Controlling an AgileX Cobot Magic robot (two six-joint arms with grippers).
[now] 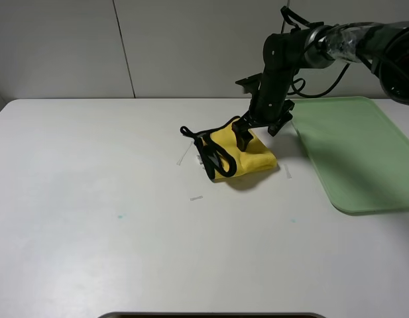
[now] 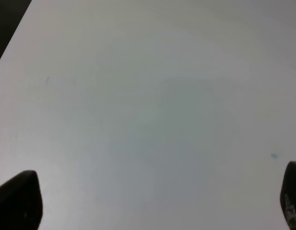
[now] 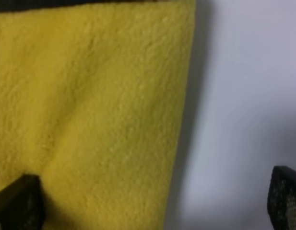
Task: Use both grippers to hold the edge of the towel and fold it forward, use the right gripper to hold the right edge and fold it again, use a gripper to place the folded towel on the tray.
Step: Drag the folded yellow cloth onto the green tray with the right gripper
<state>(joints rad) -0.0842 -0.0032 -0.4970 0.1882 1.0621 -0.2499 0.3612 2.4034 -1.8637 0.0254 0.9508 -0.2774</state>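
The plush yellow microfibre towel [image 1: 247, 156] with black piping is already folded into a small wad, sitting on the white bench [image 1: 91, 199] a bit right of centre and toward the far edge, piped edges and loop bunched on its left side, so the remaining step looks like the transfer. The pale green flat plastic tray [image 1: 356, 159] lies at the bench's right side, near the towel but not touching it, and holds nothing yet. The right gripper [image 1: 244, 137] is down on top of the wad with jaws spread wide; in the right wrist view one fingertip [image 3: 18, 201] sits over the yellow pile and the other [image 3: 284, 196] over bare bench, straddling the folded edge, probably lined up to pinch there. Nothing is pinched yet. The left gripper [image 2: 148, 203] is also spread, empty, over bare bench, and out of the overhead view, likely parked clear.
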